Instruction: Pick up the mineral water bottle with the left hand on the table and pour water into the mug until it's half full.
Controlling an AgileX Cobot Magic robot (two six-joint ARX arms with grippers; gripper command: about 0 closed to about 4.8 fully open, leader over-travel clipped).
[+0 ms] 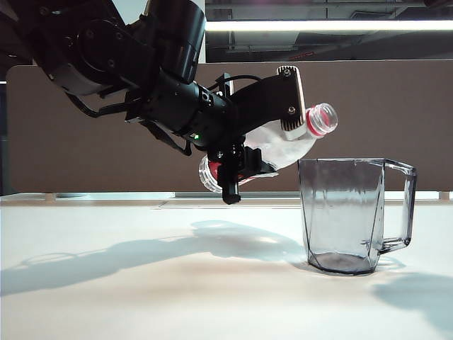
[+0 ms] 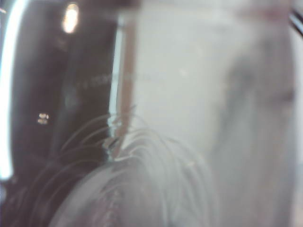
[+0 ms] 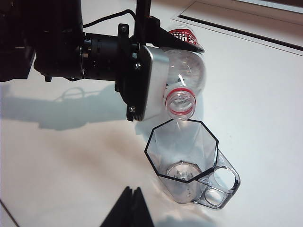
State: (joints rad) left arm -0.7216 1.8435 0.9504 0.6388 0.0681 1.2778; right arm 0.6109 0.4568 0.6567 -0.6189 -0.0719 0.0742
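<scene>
Exterior view: the left gripper (image 1: pixel 272 138) is clenched on the mineral water bottle (image 1: pixel 283 145), held in the air above the table (image 1: pixel 141 297). The bottle lies close to level, its open red-ringed mouth up beside and slightly above the rim of the mug (image 1: pixel 347 212). The mug stands upright on the table, handle turned away from the arm. No stream shows; whether the mug holds any water cannot be told here.

Left wrist view: almost wholly filled by the blurred bottle wall (image 2: pixel 156 179); nothing further can be read.

Right wrist view: the bottle mouth (image 3: pixel 181 101) hangs just over the near edge of the mug's rim (image 3: pixel 182 151). The mug's floor looks dry or nearly so. The right gripper (image 3: pixel 129 210) shows only as dark fingertips near the mug; it is closed.

Assessment: pouring is at its start. The next move calls for more tilt, with the mouth kept over the opening.
</scene>
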